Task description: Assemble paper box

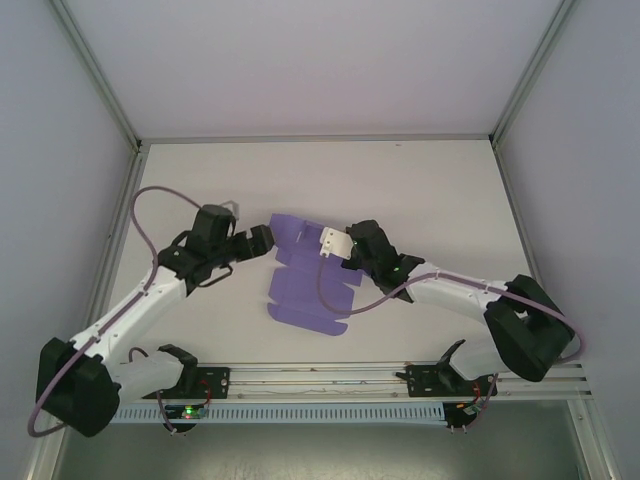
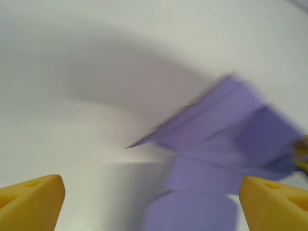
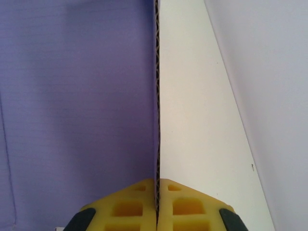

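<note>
Right gripper (image 3: 157, 185) pinches paper box (image 1: 300, 285) edge; left gripper (image 2: 154, 199) spread wide beside.

This is a robotics lab test cell. A bare white counter (image 1: 420, 180) is boxed in by plain pale walls (image 1: 300, 60) set in aluminium posts (image 1: 100, 80). The left arm (image 1: 130, 310) and right arm (image 1: 450, 290) are bolted to a slotted metal rail (image 1: 320, 372) at its near edge. Purple cables (image 1: 140, 215) loop loose, and a flat purple paper box (image 1: 300, 290) lies between the arms.
</note>
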